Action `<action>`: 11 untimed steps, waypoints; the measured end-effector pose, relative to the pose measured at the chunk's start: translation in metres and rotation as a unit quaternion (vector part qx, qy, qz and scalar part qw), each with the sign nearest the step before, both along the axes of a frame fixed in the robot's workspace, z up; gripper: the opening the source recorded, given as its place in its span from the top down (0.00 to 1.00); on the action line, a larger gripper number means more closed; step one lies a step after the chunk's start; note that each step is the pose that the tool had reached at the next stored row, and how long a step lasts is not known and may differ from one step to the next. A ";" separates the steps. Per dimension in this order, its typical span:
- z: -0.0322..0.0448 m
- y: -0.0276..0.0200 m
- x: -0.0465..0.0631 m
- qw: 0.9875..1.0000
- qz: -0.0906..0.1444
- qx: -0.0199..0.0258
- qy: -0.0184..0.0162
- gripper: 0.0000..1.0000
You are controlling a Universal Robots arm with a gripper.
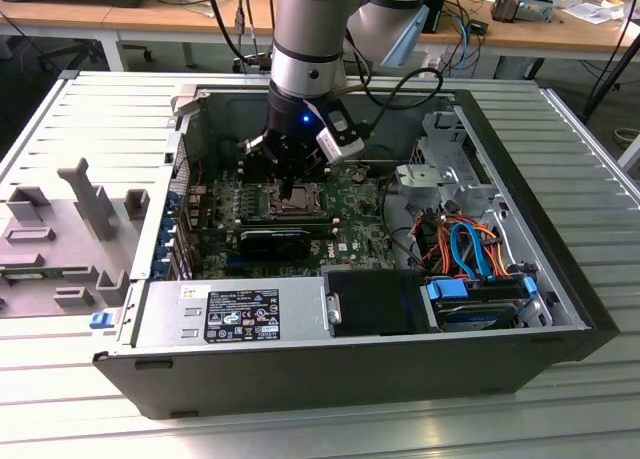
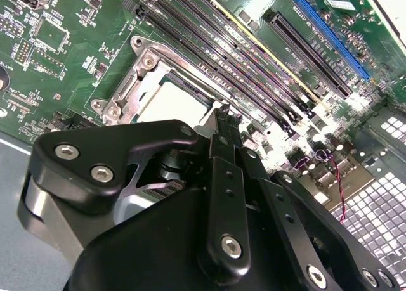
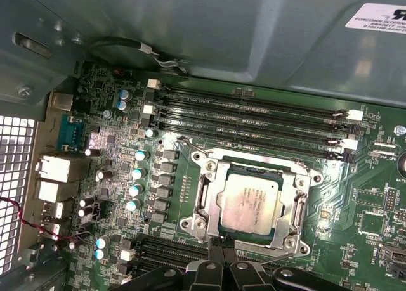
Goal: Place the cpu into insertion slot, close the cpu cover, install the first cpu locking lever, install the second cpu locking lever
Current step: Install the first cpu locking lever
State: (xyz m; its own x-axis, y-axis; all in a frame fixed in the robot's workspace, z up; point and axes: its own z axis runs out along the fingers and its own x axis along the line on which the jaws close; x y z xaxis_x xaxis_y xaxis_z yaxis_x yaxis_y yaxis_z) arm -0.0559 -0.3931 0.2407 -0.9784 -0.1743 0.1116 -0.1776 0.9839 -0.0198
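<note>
- While the arm (image 1: pixel 310 39) hangs over the open case (image 1: pixel 560 269) in the exterior view, the gripper (image 1: pixel 290 184) is down at the board (image 1: pixel 355 229), right above the socket area near the middle of the case.
- Same view: a printed label (image 1: pixel 240 319) sits on the grey power supply (image 1: pixel 180 314) at the front. I leave its print unread.
- Over to the second wrist view: the gripper (image 2: pixel 223 116) is clenched tight with nothing in it, its tip just beside the edge of the cover (image 2: pixel 127 91).
- The cpu (image 2: pixel 174 104) shines through the cover's cut-out, and the long memory slots (image 2: pixel 241 63) run past it.
- Now the first wrist view, the clearest look: the cpu (image 3: pixel 250 202) lies flat in the slot (image 3: pixel 257 169), and the cover (image 3: pixel 298 205) lies down around it.
- The gripper (image 3: pixel 223 245) sits clenched and empty at the cover's edge, beside a thin wire lever (image 3: pixel 279 257). Whether it touches that lever, I cannot tell.
- My read: placing is done, the cover is closed, and lever work is the step in hand. That calls for a firm, steady push with the shut tip, so the wire locks down without skidding onto the board.
- Writing: a white sticker (image 3: pixel 374 18) on the case wall, plus small print on the chip and board. None of it is read out here.
</note>
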 end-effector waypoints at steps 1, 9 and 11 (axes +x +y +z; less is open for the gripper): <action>0.0000 0.0000 0.000 1.000 0.000 0.000 0.000 0.89; 0.0000 0.0000 0.000 1.000 0.003 0.000 0.000 0.89; 0.0000 0.0000 0.000 1.000 0.004 0.000 0.000 0.89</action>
State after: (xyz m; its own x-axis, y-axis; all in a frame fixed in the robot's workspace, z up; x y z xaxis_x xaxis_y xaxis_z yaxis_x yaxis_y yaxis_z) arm -0.0559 -0.3931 0.2407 -0.9768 -0.1826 0.1116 -0.1859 0.9824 -0.0199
